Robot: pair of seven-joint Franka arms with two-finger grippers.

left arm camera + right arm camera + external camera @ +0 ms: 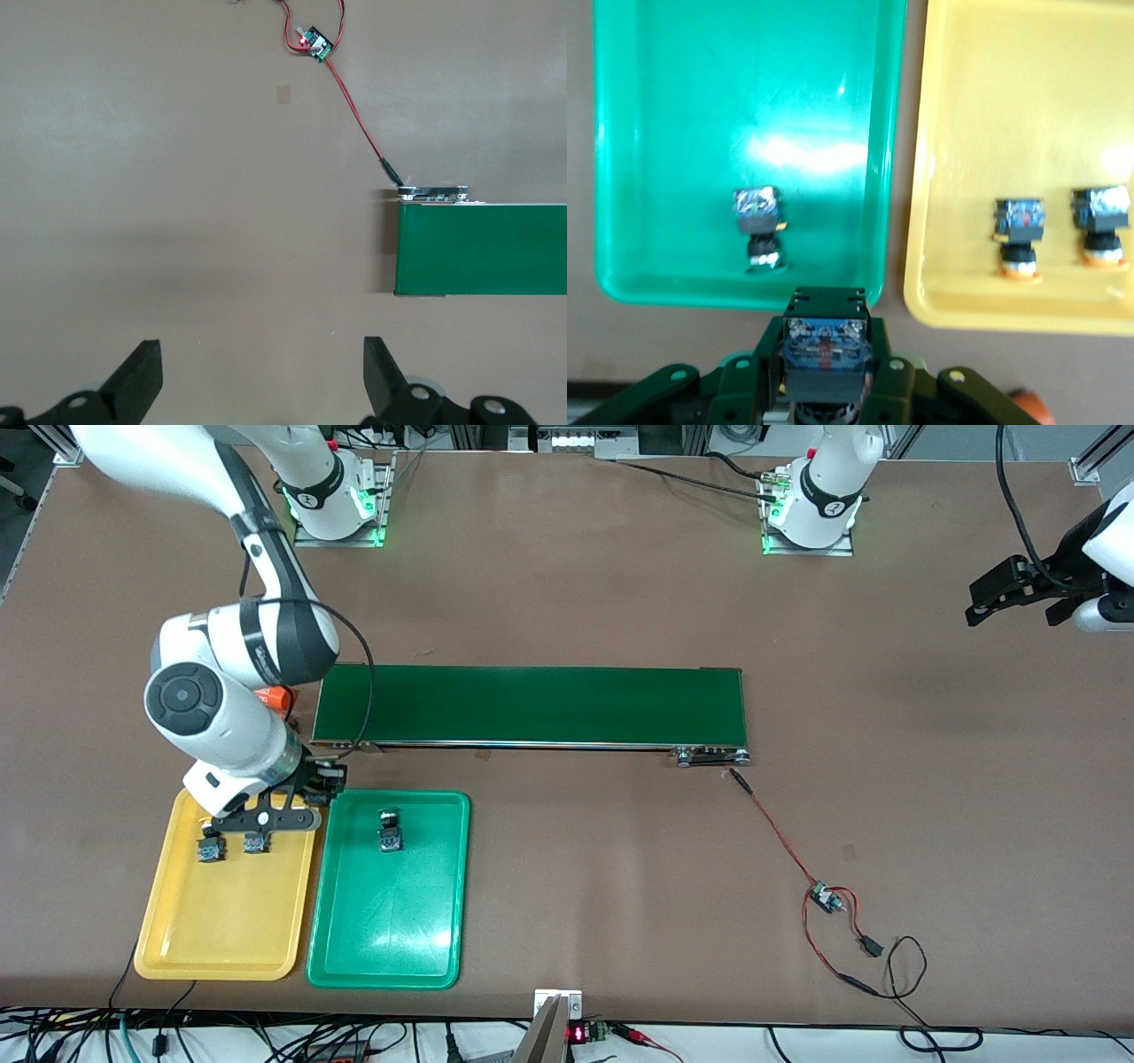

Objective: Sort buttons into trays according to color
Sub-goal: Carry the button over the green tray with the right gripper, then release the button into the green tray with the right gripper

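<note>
The right claw (824, 376) is clamping a push-button switch (824, 345) above the gap between the green tray (354, 948) and the yellow tray (177, 939). Its cap colour is hidden, so a release here risks missing either tray. The left claw (261, 376) is waiting wide open above the bare desk.

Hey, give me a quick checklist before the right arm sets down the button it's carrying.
1. Right end effector shut on the held button: ok.
2. Held button's cap colour: cannot tell, the cap is hidden under its body.
3. Green tray has free space beside its one button: ok.
4. Yellow tray holds both yellow-orange buttons: ok.
5. Left end effector open, waiting over bare table clear of the trays: ok.
</note>
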